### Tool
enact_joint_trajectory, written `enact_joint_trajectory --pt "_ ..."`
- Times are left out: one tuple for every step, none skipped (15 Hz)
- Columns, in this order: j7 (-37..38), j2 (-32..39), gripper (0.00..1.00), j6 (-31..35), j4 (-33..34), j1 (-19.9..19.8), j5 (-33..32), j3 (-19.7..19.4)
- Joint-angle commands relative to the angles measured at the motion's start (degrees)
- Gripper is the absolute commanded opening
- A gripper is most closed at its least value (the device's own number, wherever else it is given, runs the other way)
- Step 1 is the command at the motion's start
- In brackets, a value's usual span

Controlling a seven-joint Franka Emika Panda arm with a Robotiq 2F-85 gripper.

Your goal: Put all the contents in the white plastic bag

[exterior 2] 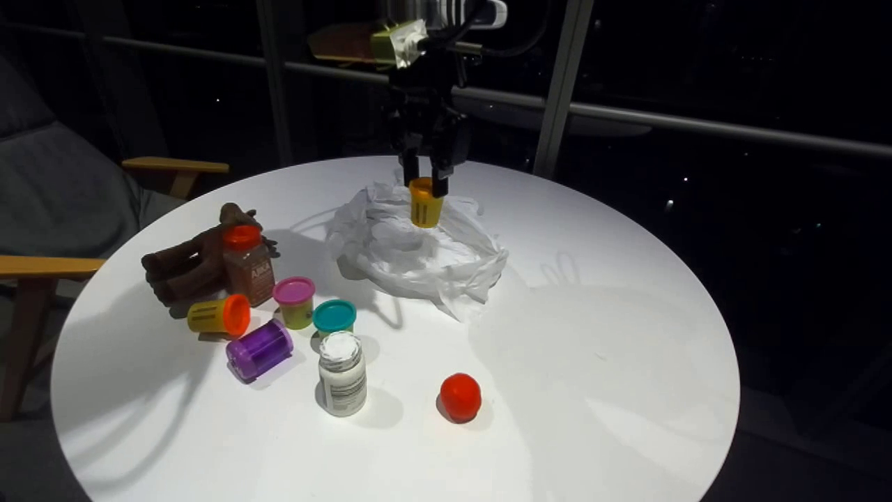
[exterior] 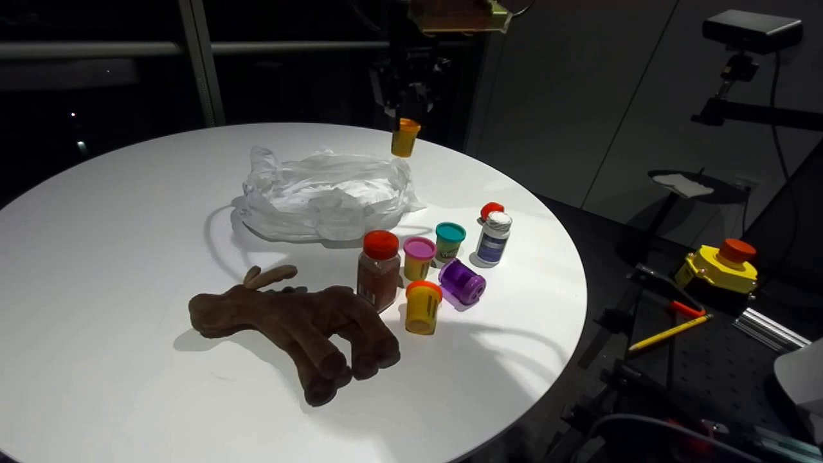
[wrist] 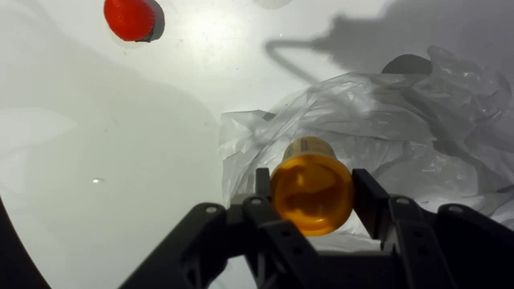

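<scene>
The contents (exterior 2: 298, 315) were spread over a round white tabletop (exterior 2: 592, 362), one of them held above it. Left to right in an exterior view: a brown plush toy (exterior 2: 209, 252) lay leftmost, soft-looking and probably light, best pinched around its middle. A tipped yellow tub (exterior 2: 207, 317) lay on its side, likely light and fairly stiff, apt to roll; a hold across its body seemed safest. Behind it stood a red-lidded jar (exterior 2: 249, 275), perhaps the heaviest, smooth enough to slip, best taken squarely below the cap. A purple cylinder (exterior 2: 260, 351) lay on its side, seemingly hard and slick. A pink-lidded tub (exterior 2: 297, 314) and a teal-lidded tub (exterior 2: 335, 316) stood upright, suited to a grip across the lid. In front of them stood a white bottle (exterior 2: 344, 383), likely rigid and easily toppled. The tool (exterior 2: 426, 187) grasped a second yellow tub (exterior 2: 425, 213) by both sides of its orange lid, above the white plastic bag (exterior 2: 421, 261), which looked flimsy and easily dragged. Last, in front of the bag, sat a red rounded item (exterior 2: 460, 397), likely to roll. Counted: one plush toy, one jar, one cylinder, one bottle, one red item, one bag and four tubs, the gripped one included
</scene>
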Motion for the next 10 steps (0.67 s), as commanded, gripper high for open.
enact_joint_trajectory --pt "3.5 9.6 0.23 0.4 8.3 1.9 -1.0 -0.1" --pt "4.2 11.8 0.23 0.7 9.9 2.6 -1.2 -0.5" --pt "4.9 13.6 0.23 1.0 11.3 3.2 -1.6 -1.1" --pt "5.7 15.4 0.23 1.1 13.0 4.0 -2.2 -1.8" --pt "6.3 16.9 0.23 1.4 14.3 4.5 -2.7 -2.5" --pt "7.0 17.9 0.23 1.4 15.6 4.9 -3.2 -3.1" --pt "7.4 18.7 0.23 1.6 16.5 5.2 -3.4 -3.7" --pt "7.8 19.3 0.23 2.0 17.1 5.4 -3.6 -4.2" --pt "8.0 19.8 0.23 2.3 17.7 5.5 -3.7 -4.8" --pt "8.4 20.2 0.23 2.6 18.1 5.7 -4.0 -5.4"
